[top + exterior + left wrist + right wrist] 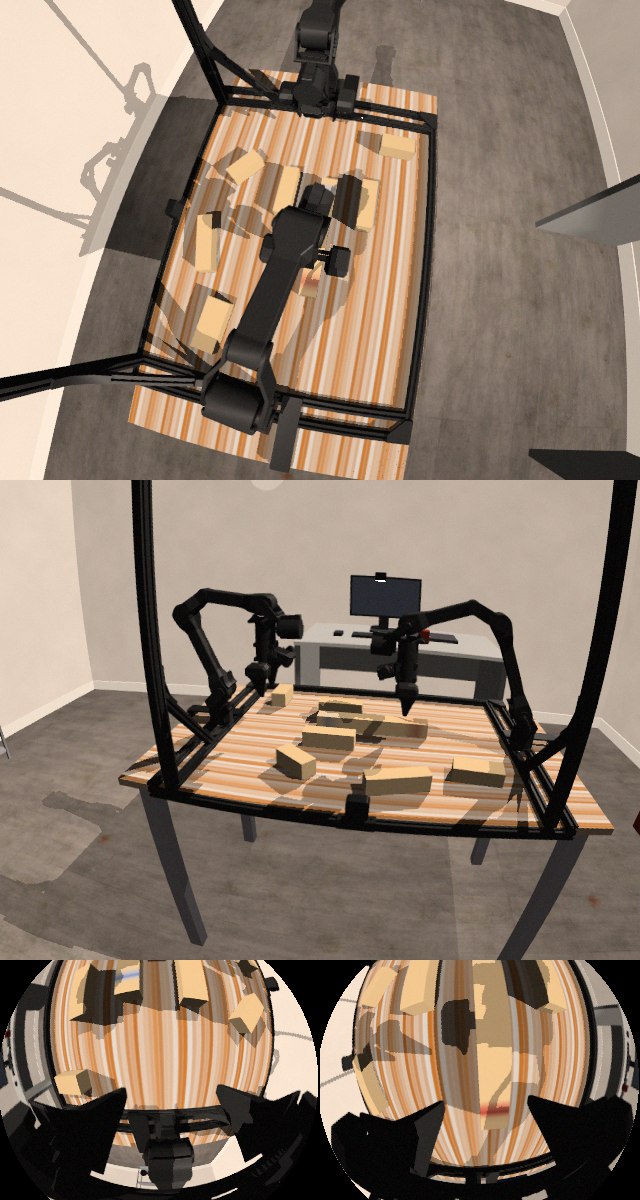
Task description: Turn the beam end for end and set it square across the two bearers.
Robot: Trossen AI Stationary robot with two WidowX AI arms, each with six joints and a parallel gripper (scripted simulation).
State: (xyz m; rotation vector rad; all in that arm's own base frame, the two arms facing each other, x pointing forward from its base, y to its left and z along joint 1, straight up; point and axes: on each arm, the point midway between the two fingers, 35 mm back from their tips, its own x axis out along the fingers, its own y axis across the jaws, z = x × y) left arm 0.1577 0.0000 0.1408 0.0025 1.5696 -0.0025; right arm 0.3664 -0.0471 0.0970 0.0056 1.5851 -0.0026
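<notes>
The beam (309,285) (385,725) (492,1060) is a long wooden bar with a red band near one end. It lies lengthwise between the two bearers, one bearer (286,188) (328,737) on each side, the other bearer (368,206) (339,705) beyond it. It runs roughly parallel to them. Its far end also shows in the left wrist view (131,985). My right gripper (406,707) (487,1103) is open and empty, hanging just above the beam's red-banded end. My left gripper (260,686) (173,1090) is open and empty, held high near the table's edge by its base.
Loose wooden blocks lie around: one block (398,146) (281,694) near the left arm, a second block (245,166) (294,761), a third block (207,242) (397,780) and another block (211,322) (475,770). A black frame rail (428,232) rings the table, with upright posts at the corners.
</notes>
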